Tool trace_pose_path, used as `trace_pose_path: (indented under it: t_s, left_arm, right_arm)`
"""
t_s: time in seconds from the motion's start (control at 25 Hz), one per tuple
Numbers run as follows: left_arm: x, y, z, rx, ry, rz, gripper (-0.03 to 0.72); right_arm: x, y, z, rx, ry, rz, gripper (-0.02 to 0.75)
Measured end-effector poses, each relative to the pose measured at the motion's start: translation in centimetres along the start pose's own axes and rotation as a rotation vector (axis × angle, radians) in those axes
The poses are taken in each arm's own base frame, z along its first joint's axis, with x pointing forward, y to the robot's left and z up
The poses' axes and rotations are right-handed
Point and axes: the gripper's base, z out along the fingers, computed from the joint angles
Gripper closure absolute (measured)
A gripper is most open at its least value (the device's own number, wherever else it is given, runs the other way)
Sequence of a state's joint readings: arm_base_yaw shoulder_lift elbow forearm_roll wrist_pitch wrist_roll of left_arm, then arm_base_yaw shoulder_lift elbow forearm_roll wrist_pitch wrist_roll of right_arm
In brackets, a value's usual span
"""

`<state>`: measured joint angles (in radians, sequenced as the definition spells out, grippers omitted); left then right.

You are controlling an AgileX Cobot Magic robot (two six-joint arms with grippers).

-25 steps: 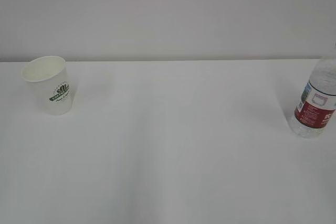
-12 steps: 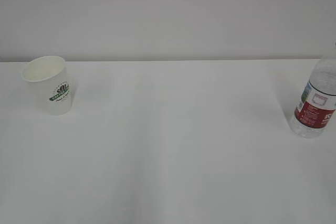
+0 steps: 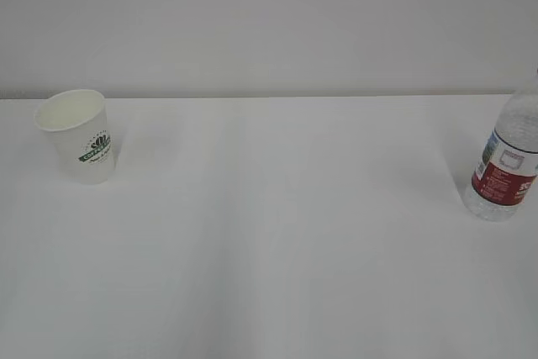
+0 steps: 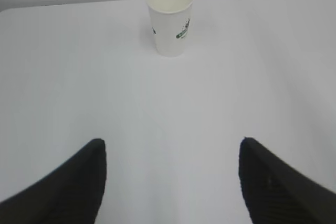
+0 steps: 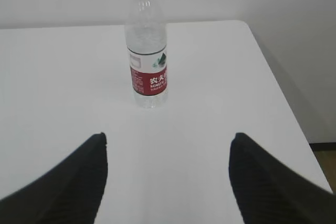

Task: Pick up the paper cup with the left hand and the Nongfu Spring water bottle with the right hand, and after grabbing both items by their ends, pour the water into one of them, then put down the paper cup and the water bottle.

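The paper cup [image 3: 79,137] stands upright at the table's far left, white with a green logo; the left wrist view shows the same paper cup [image 4: 170,19] well ahead of my left gripper [image 4: 171,148], which is open with nothing between its black fingers. The Nongfu Spring water bottle [image 3: 506,160] stands upright at the right edge, its top cut off by the frame. In the right wrist view the bottle [image 5: 146,45], uncapped with a red neck ring and red-and-white label, stands ahead of my open, empty right gripper [image 5: 168,142]. Neither arm appears in the exterior view.
The white table [image 3: 277,241] runs back to a pale wall [image 3: 269,23]. Its right edge and rounded far corner [image 5: 247,27] lie close to the bottle, with floor below on the right.
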<state>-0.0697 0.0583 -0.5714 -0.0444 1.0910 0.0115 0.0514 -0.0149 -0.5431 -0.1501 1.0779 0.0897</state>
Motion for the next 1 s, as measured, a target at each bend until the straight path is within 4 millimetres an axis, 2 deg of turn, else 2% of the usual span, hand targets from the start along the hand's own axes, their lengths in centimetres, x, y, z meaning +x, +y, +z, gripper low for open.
trace_pose_path:
  t_s: [0.32,0.64,1.0]
  left_arm:
    - [-1.9,0.1,1.9,-0.003,0.010,-0.005,0.118]
    - [-4.3,0.2,3.6,-0.006,-0.098,-0.008,0.118]
    - [-5.9,0.3,5.7,-0.010,-0.104,-0.012,0.118]
  right_arm:
    - [-1.0,0.2,0.7,-0.005,-0.018,-0.006,0.200]
    - [-2.2,0.4,2.0,-0.011,-0.005,-0.021,0.200]
    - [-3.8,0.8,3.8,-0.022,-0.022,-0.034,0.200]
